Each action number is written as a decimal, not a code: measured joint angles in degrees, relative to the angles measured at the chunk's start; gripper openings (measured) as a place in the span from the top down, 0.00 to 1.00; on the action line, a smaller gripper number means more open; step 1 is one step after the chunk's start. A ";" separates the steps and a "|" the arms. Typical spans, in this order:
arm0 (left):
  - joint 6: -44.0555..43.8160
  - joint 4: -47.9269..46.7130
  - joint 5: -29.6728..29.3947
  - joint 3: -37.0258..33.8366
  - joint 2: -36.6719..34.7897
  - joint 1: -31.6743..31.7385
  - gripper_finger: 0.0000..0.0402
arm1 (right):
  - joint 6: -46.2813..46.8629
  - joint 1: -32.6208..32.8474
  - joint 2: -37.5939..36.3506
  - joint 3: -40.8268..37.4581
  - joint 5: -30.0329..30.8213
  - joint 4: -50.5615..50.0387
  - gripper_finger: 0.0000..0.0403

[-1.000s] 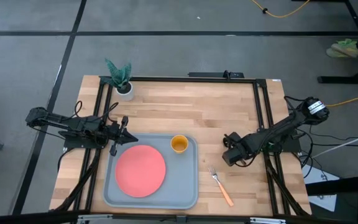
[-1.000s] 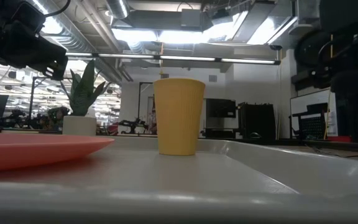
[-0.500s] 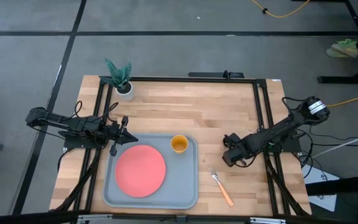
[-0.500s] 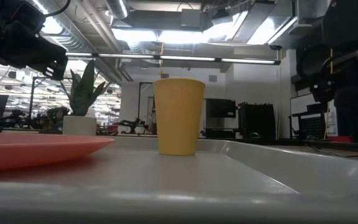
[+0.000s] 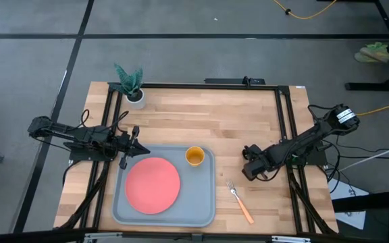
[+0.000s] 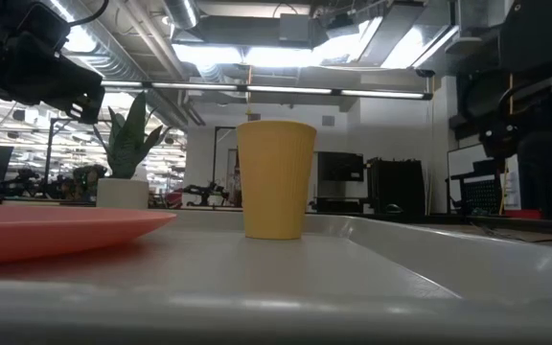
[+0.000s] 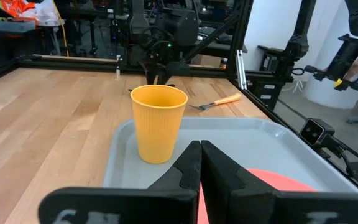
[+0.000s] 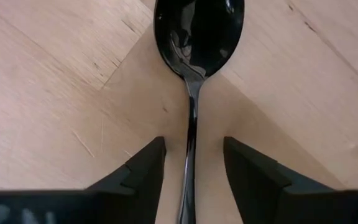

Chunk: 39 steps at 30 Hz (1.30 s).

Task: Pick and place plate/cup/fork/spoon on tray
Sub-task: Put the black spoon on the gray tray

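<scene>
Right gripper point(image 8: 190, 165): we have it low over the tabletop near the right edge, fingers spread with a gap on each side of the spoon's handle, holding nothing yet.
Spoon point(image 8: 197, 37): it lies flat on the bare wood directly under our right gripper, handle running between the two fingers and bowl pointing forward, away from the wrist.
Key relation: the spoon's long axis runs the same way the fingers point, so we judge that closing would pinch the thin handle across its width.
Left gripper point(image 7: 200, 163): it waits at the tray's left edge, fingertips pressed together, empty.
Tray point(image 5: 204, 202): it sits at the front middle of the tabletop, left of our right gripper.
Plate point(image 5: 152, 185): on the tray's left part.
Cup point(image 5: 194, 156): upright in the tray's back right corner.
Fork point(image 5: 239, 200): on the wood just right of the tray.
Nearer arm: the right one, by far.
</scene>
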 joint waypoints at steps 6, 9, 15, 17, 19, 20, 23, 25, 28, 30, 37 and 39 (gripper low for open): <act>0.01 0.00 0.00 0.00 0.00 0.00 1.00 | 1.54 -0.03 0.13 -0.20 -0.97 -0.37 0.71; 0.00 0.00 -0.02 0.00 0.00 0.01 1.00 | 4.12 -0.03 0.15 -0.22 -1.00 -0.77 0.80; 0.00 0.01 0.00 0.00 0.00 0.00 1.00 | 4.67 -0.03 0.20 -0.24 -0.64 -1.28 0.97; 0.01 0.00 0.00 -0.01 0.00 0.00 1.00 | 5.28 -0.01 0.20 -0.18 -0.60 -1.29 0.97; 0.00 0.01 0.00 0.00 0.00 0.01 1.00 | 6.23 -0.01 0.47 0.66 -0.69 -2.01 0.98; 0.02 0.02 0.00 0.00 0.00 0.00 1.00 | 6.23 -0.01 0.52 1.30 -0.75 -2.39 0.98; 0.00 0.00 0.00 0.00 0.00 0.00 1.00 | 6.17 0.01 0.83 3.64 -1.45 -3.51 0.99; 0.00 0.00 0.00 -0.01 0.00 0.00 1.00 | 6.01 0.15 0.68 5.72 -1.48 -3.03 0.99; 0.02 0.00 -0.02 0.00 0.00 0.00 1.00 | 6.21 0.04 0.66 7.64 -0.54 -3.89 0.99; 0.00 0.00 0.00 0.00 0.00 0.01 1.00 | 7.23 0.06 0.63 8.99 -0.10 -3.72 0.99; 0.00 0.00 0.00 -0.02 0.00 0.01 1.00 | 11.95 0.62 0.52 12.12 0.69 -3.72 1.00; 0.00 0.00 0.00 0.00 0.00 0.00 1.00 | 14.74 1.31 0.52 13.25 0.83 -3.72 1.00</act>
